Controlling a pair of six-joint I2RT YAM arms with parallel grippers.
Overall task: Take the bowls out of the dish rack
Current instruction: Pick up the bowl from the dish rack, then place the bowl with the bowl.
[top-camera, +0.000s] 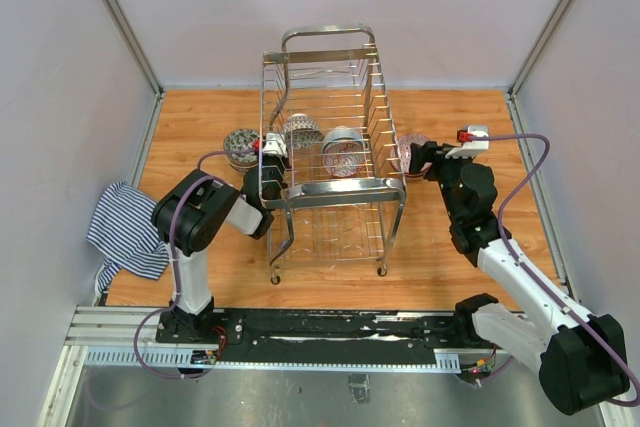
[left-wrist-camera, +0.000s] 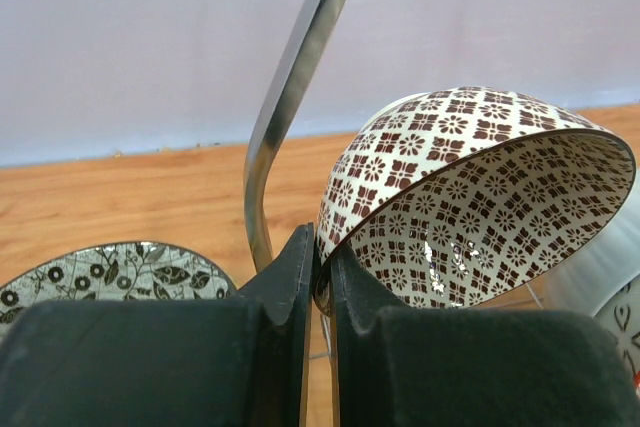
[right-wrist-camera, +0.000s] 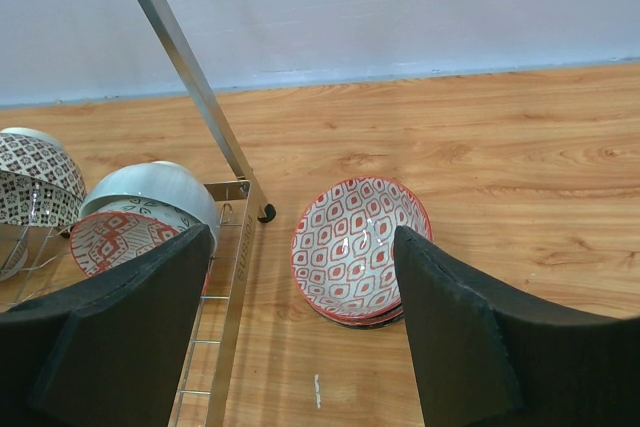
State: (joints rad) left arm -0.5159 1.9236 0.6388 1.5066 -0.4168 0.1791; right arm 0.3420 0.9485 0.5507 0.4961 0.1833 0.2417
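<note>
The chrome dish rack [top-camera: 330, 187] stands mid-table. My left gripper [left-wrist-camera: 322, 267] is shut on the rim of a brown-and-white patterned bowl [left-wrist-camera: 470, 197], which tilts on its side at the rack's left end [top-camera: 303, 130]. A grey bowl with a red-patterned inside [top-camera: 343, 152] stands on edge in the rack [right-wrist-camera: 140, 212]. My right gripper [right-wrist-camera: 300, 287] hangs open over a red-patterned bowl [right-wrist-camera: 355, 247], which is stacked on another on the table right of the rack [top-camera: 412, 152]. Nothing is between its fingers.
A dark leaf-patterned bowl [left-wrist-camera: 120, 269] sits on the table left of the rack [top-camera: 241, 145]. A striped cloth [top-camera: 125, 227] lies over the table's left edge. The rack's tubular handle [left-wrist-camera: 290, 97] rises just beside my left fingers. Walls close the table in.
</note>
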